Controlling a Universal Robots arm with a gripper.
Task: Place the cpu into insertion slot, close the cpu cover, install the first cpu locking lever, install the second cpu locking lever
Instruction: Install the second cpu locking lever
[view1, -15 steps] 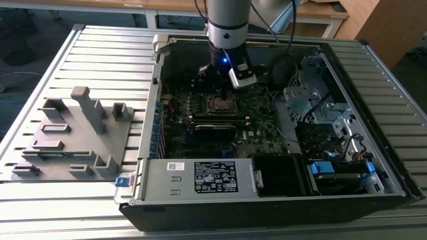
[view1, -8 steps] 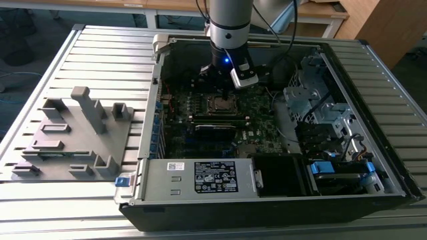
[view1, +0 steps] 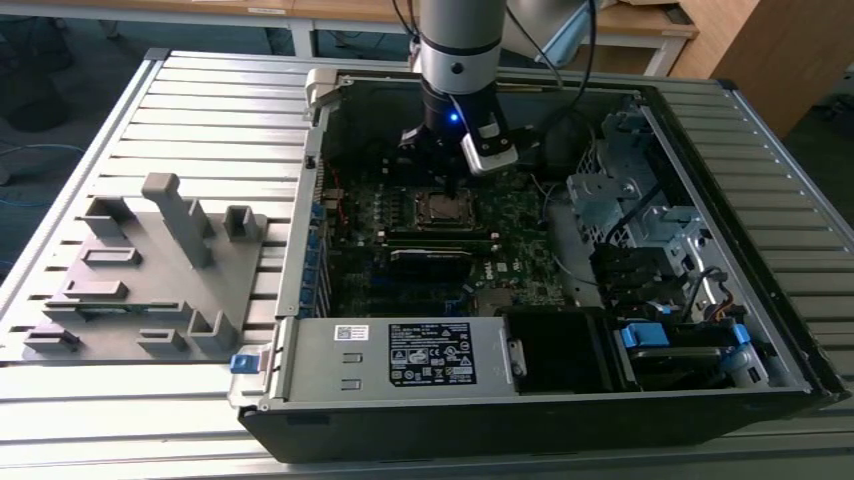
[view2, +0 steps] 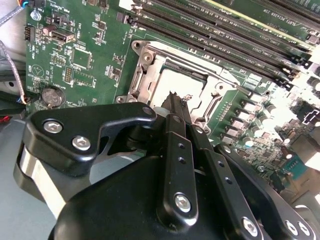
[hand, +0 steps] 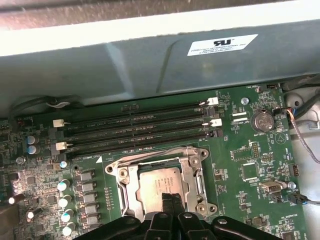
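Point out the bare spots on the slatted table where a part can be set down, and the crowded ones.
Free: the slatted table between the grey fixture block and the table's far edge, and the strip along the near edge in front of the fixture. Crowded: inside the open computer case, where the gripper hangs over the cpu, beside the memory slots.

Open computer case, grey fixture block, slatted metal table, memory slots
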